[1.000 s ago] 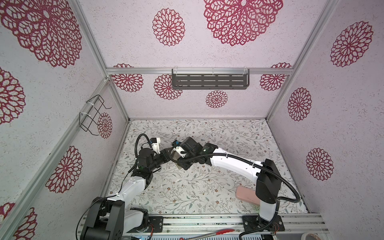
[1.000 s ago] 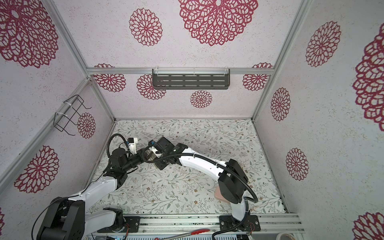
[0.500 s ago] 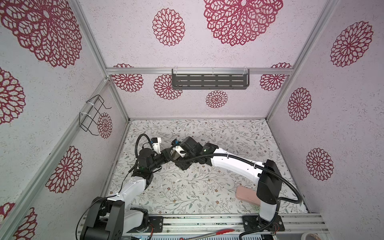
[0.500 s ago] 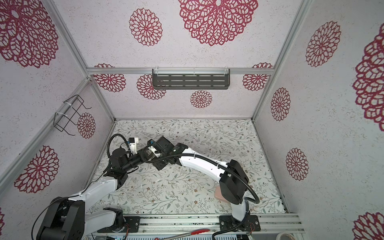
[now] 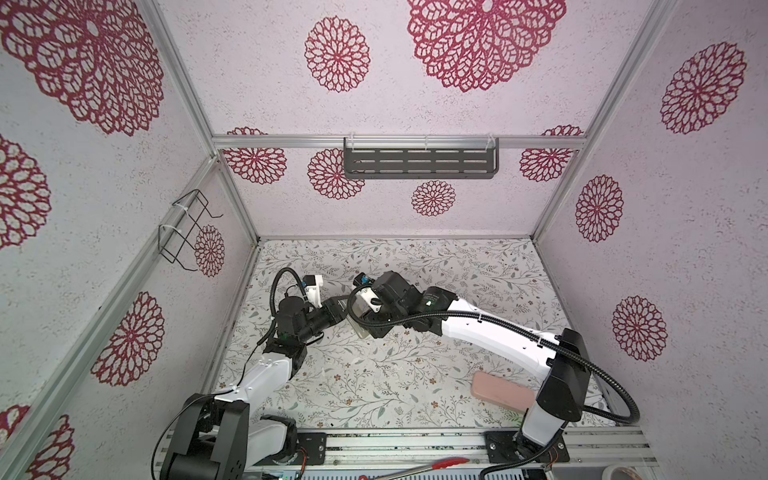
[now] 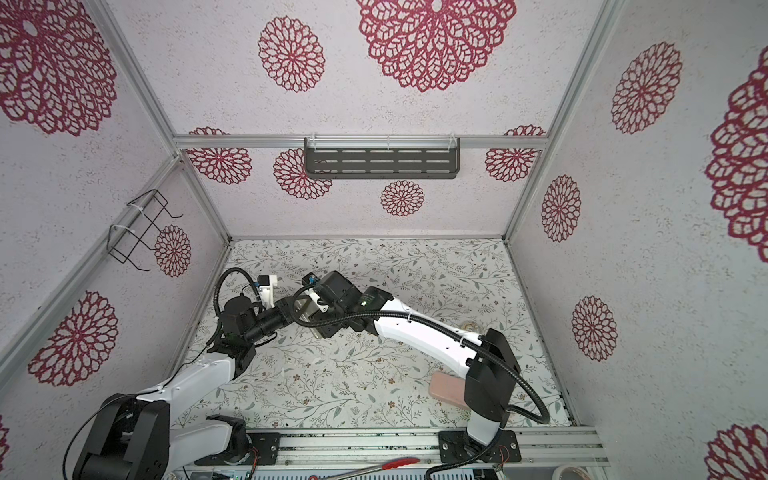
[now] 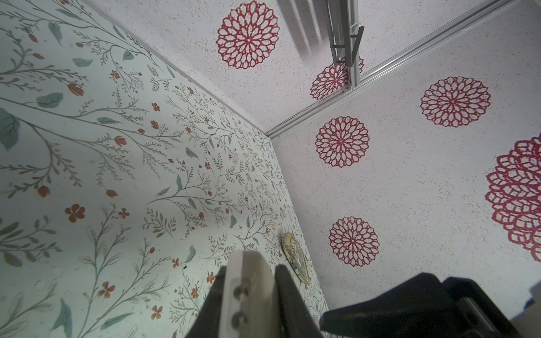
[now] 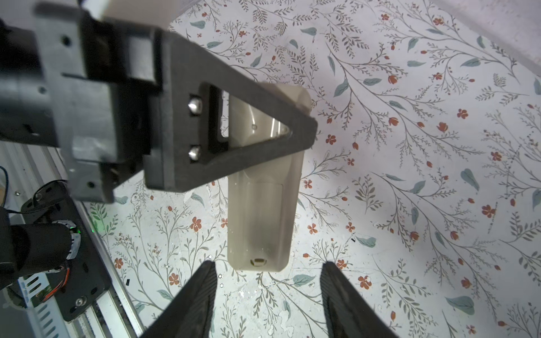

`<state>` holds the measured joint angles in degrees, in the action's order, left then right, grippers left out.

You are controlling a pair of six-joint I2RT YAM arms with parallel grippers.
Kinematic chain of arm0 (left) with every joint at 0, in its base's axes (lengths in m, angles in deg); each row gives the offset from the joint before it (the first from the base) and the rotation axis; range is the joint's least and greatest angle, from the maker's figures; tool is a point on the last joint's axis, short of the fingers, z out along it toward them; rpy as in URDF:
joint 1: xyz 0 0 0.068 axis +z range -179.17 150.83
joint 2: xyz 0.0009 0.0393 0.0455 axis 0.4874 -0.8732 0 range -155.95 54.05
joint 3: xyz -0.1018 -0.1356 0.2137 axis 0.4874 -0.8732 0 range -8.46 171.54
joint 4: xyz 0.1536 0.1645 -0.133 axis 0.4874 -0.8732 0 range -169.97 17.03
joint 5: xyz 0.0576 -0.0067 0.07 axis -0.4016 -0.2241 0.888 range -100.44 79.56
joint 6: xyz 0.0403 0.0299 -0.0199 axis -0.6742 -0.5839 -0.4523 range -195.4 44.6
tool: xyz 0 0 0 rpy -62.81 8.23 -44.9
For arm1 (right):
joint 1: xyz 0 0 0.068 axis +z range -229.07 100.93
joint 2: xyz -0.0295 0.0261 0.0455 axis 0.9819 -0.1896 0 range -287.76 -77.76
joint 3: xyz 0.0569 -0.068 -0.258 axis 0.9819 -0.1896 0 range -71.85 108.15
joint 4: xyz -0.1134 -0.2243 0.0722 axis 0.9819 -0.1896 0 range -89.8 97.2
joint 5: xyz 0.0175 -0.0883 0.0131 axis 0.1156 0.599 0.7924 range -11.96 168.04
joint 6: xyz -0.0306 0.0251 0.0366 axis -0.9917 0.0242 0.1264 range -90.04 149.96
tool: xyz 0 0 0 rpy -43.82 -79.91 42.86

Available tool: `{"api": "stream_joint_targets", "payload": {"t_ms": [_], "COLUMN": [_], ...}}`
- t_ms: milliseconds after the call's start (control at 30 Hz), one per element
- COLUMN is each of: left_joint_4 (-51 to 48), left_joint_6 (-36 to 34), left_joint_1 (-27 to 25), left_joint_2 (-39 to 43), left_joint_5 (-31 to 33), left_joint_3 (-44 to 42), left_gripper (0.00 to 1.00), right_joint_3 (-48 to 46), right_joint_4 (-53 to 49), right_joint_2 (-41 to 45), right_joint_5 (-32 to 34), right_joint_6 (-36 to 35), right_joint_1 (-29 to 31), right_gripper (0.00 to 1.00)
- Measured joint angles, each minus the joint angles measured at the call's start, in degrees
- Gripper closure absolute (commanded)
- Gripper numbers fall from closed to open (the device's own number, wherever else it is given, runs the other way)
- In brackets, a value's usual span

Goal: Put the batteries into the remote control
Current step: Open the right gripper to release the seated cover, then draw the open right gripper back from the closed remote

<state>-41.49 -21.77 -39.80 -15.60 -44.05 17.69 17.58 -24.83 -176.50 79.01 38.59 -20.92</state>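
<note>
The remote control [image 8: 262,210] hangs above the floral table, its plain greyish-beige back facing the right wrist camera. My left gripper [image 7: 252,267] is shut on one end of it, and its dark fingers [image 8: 234,131] cross the remote's body. The remote's edge [image 7: 248,292] shows pale between those fingers. My right gripper [image 8: 268,264] is open just off the remote's free end, a finger to each side, touching nothing. In both top views the two grippers meet left of centre [image 5: 338,309] [image 6: 291,309]. The batteries are out of view.
A pink oblong pad [image 5: 500,392] [image 6: 446,388] lies at the front right beside the right arm's base. A small round patterned disc [image 7: 295,260] sits near the right wall. A red-handled tool [image 5: 449,463] lies on the front rail. A dark shelf [image 5: 419,162] hangs on the back wall.
</note>
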Motion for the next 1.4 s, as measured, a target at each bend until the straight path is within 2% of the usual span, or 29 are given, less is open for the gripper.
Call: {"api": "stream_joint_targets", "payload": {"t_ms": [767, 967, 1133, 1300, 1400], "left_joint_4": [-1.38, -2.19, -4.37, -7.15, -8.76], "left_joint_6": [-0.63, -0.68, -0.96, -1.49, -1.60], "left_joint_1": [0.02, 0.02, 0.00, 0.00, 0.00], "left_joint_2": [1.16, 1.53, 1.81, 2.97, 4.13], "left_joint_5": [0.61, 0.85, 1.16, 1.73, 2.05], "left_joint_3": [-0.02, -0.02, 0.48, 1.01, 1.55], "left_gripper": [1.00, 1.00, 1.00, 1.00, 1.00], "right_joint_3": [-2.29, -2.29, -3.08, -6.49, -9.01], "right_joint_4": [4.24, 4.28, 4.70, 6.56, 8.68], "right_joint_2": [-3.15, -3.15, -2.45, 1.77, 4.96], "right_joint_5": [-1.36, -1.31, -1.16, -1.51, -2.71], "right_joint_6": [0.24, 0.24, 0.04, -0.07, 0.09], "right_joint_1": [-2.12, -2.12, -2.12, -2.12, -2.12], "right_gripper": [0.46, 0.43, 0.29, 0.04, 0.01]}}
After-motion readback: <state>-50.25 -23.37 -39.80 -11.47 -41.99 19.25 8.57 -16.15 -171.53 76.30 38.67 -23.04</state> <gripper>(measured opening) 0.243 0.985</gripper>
